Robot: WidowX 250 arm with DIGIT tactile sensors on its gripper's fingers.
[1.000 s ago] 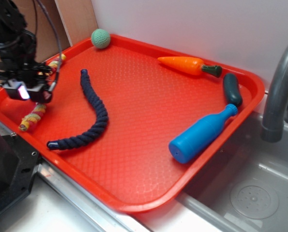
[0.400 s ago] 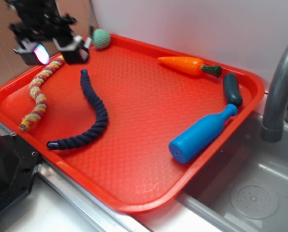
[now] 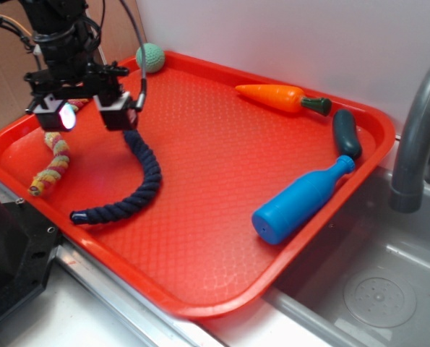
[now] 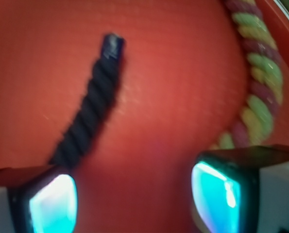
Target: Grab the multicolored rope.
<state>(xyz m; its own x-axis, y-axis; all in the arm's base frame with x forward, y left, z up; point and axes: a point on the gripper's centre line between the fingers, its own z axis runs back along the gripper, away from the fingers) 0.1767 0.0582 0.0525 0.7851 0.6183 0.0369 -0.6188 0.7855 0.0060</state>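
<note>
Right, my end effector (image 3: 87,114) hangs released over the left part of the red tray (image 3: 222,181), fingers wide, nothing between them; in the wrist view bare tray sits in the gap, the navy rope (image 4: 88,124) by one finger, the multicolored rope (image 4: 258,92) just outside the other. I judge I should shift toward the tray's left edge until the banded rope is centred, then drop and clench across it, keeping clear of the navy one. Count: two ropes, one carrot (image 3: 281,97), one blue bottle (image 3: 301,201), one green ball (image 3: 150,57), one dark cucumber-like piece (image 3: 346,133).
</note>
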